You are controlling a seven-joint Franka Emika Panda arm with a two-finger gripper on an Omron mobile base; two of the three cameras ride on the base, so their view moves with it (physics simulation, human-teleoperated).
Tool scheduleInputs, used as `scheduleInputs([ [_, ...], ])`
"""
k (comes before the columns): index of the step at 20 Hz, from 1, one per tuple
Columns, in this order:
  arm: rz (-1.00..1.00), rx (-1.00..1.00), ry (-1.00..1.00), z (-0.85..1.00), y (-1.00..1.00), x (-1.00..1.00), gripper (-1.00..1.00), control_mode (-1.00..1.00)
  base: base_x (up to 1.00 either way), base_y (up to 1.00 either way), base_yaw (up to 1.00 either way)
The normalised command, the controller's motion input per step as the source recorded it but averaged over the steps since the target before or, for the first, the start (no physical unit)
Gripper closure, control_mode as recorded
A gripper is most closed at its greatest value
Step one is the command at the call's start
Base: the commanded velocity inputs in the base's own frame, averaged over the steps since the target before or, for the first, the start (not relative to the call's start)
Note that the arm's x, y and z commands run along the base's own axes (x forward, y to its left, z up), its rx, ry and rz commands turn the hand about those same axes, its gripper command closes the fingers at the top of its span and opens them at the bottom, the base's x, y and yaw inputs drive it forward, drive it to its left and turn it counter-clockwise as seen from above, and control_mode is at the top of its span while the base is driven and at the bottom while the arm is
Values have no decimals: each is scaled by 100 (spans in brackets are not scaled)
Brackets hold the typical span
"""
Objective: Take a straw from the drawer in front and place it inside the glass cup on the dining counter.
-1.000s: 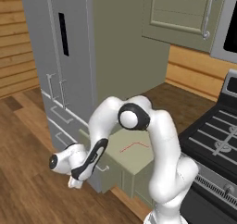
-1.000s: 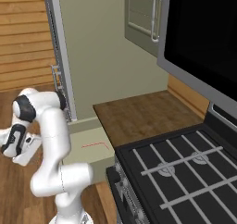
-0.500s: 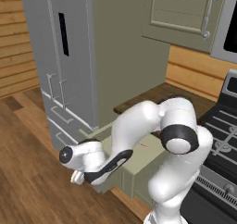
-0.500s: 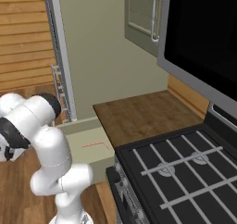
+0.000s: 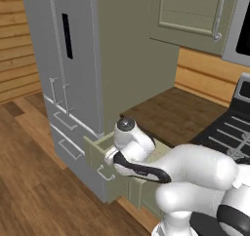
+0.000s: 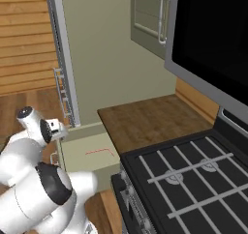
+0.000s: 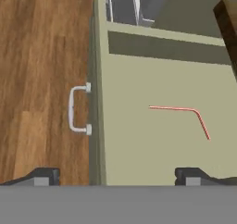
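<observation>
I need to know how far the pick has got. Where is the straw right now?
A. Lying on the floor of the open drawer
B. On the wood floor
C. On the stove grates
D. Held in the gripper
A: the straw lies flat on the bottom of the pulled-out drawer, apart from the open gripper above it.

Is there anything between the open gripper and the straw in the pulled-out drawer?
Nothing visible. The straw lies alone on the bare floor of the drawer, and the gripper is above it, jaws open.
</observation>
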Motion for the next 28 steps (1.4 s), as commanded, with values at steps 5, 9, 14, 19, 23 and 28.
scheduleInputs([
  [5, -7, 14, 26, -1, -55, 89, -100, -100, 0, 0, 0],
  [9, -2, 1, 21, -29, -8, 88, -100, -100, 0, 0, 0],
  [14, -5, 0, 17, -17, 1, 57, -100, -100, 0, 0, 0],
  [19, -3, 0, 3, -38, 22, 3, -100, -100, 0, 0, 0],
  [23, 0, 0, 0, -50, 28, 0, -100, -100, 0, 0, 0],
  [28, 0, 0, 0, -43, 20, 0, -100, -100, 0, 0, 0],
])
